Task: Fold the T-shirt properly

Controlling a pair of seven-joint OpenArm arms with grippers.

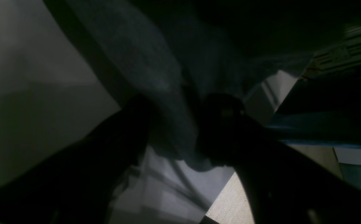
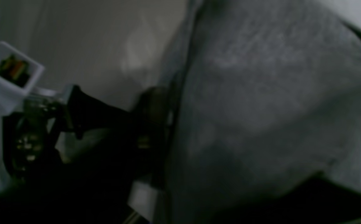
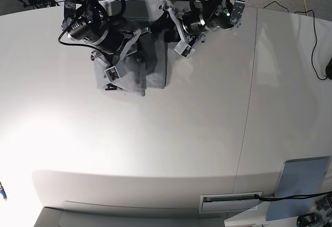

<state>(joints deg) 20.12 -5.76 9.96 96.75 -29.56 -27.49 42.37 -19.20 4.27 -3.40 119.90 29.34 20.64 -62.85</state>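
Note:
The heather-grey T-shirt [image 3: 132, 66] lies folded into a rectangle at the far middle of the white table [image 3: 171, 133], with a bit of black lettering at its near left corner. My left gripper [image 3: 160, 27] is at the shirt's far right edge. In the left wrist view its dark fingers [image 1: 136, 121] are open around a hanging fold of grey cloth [image 1: 155, 71]. My right gripper [image 3: 140, 32] is over the shirt's far part. In the right wrist view, grey cloth [image 2: 261, 102] fills the space between its fingers [image 2: 152, 109] and hides one fingertip.
A flat light-blue panel [image 3: 300, 185] lies at the table's near right corner, beside a slot [image 3: 231, 202] in the front edge. Cables [image 3: 314, 29] run along the far right. A seam [image 3: 248, 112] crosses the table on the right.

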